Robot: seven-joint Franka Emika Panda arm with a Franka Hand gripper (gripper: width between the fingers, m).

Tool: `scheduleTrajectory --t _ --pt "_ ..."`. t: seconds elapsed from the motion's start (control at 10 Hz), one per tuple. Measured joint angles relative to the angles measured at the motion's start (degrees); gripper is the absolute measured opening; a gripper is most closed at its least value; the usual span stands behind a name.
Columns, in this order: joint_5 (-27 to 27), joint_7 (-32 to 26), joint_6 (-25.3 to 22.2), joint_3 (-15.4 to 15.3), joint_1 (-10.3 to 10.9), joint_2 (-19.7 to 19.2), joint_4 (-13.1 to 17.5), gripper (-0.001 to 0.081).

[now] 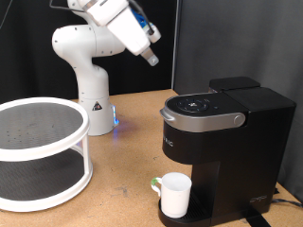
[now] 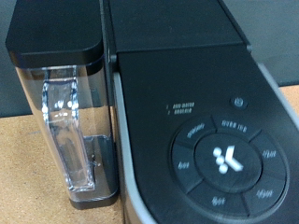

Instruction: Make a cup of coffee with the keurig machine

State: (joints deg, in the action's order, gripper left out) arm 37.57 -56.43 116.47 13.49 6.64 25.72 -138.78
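The keurig machine (image 1: pixel 222 128) stands on the table at the exterior view's right, with its silver-grey lid handle (image 1: pixel 201 119) down. The white cup (image 1: pixel 175 194) sits on the drip tray under the brew head, its handle with the green mark pointing to the exterior view's left. My gripper (image 1: pixel 151 59) hangs in the air above and to the left of the machine, apart from it. The wrist view looks down on the machine's top (image 2: pixel 187 75), its round button panel (image 2: pixel 224 161) and the clear water tank (image 2: pixel 65 131). No fingers show there.
A white two-tier round rack (image 1: pixel 38 156) stands at the exterior view's left on the wooden table (image 1: pixel 128 170). The arm's white base (image 1: pixel 90 95), with a blue light at its foot, is behind it. A black curtain closes the back.
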Motion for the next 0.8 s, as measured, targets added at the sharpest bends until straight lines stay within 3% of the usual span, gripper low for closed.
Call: scheduleTrajectory --t 0.4,0.8 --pt "-6.92 6.72 -2.77 -4.86 0.41 -4.03 7.65 0.0803" --pt "-8.96 10.83 0.39 -8.9 0.65 -9.08 12.82 0.0803"
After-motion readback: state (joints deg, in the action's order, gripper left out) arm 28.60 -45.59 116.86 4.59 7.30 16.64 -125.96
